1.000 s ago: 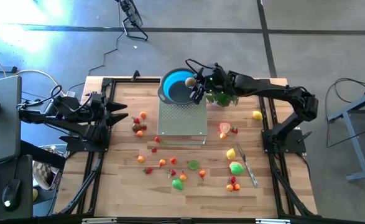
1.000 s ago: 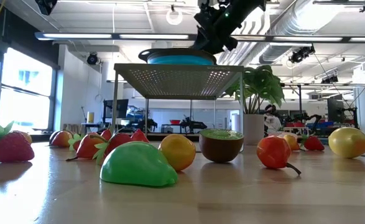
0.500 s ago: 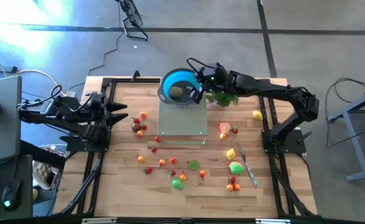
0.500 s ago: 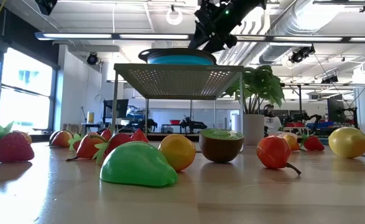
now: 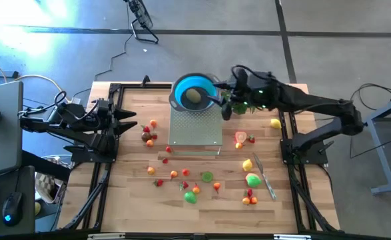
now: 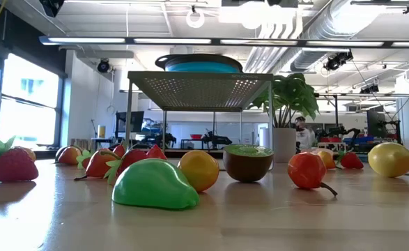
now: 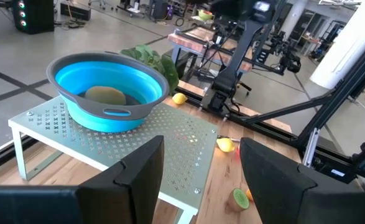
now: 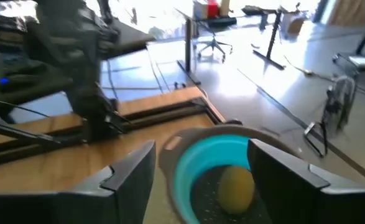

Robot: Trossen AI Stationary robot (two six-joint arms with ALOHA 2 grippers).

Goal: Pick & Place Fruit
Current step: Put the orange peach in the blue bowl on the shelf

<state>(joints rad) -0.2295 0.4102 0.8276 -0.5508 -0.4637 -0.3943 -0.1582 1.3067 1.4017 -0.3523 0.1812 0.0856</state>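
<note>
Right gripper (image 5: pixel 225 105) is hovering just off the blue bowl's (image 5: pixel 194 92) right rim, over the leafy plant (image 5: pixel 238 103), fingers spread with nothing between them. In the right wrist view both fingers (image 8: pixel 132 177) are framing the bowl with clear air in the gap. A yellowish-brown fruit (image 5: pixel 193 96) is sitting inside the bowl, also showing in the left wrist view (image 7: pixel 105 95) and the right wrist view (image 8: pixel 234 186). The bowl is resting on the far end of the perforated metal stand (image 5: pixel 195 130), its far rim overhanging the stand's far edge; the near part of the stand top is carrying nothing. Left gripper (image 5: pixel 130 124) is parked at the table's left side, well apart from the stand, jaws partway apart and empty, with the nearest fruits, a red and orange cluster (image 5: pixel 149 133), lying just to its right. The remaining fruit is scattering across the wooden table (image 5: pixel 128 193) near of the stand: a green piece (image 5: pixel 190 198), a green pear shape (image 5: pixel 253 179), a yellow one (image 5: pixel 247 165) beside the silver knife (image 5: pixel 265 179), and a lemon (image 5: pixel 275 123) close to the right edge by the right arm's base. The low view is showing the green fruit (image 6: pixel 154 185), an orange (image 6: pixel 199 170) and a halved kiwi (image 6: pixel 248 161) up front, with the stand (image 6: pixel 201 88) behind and open space beneath it.
</note>
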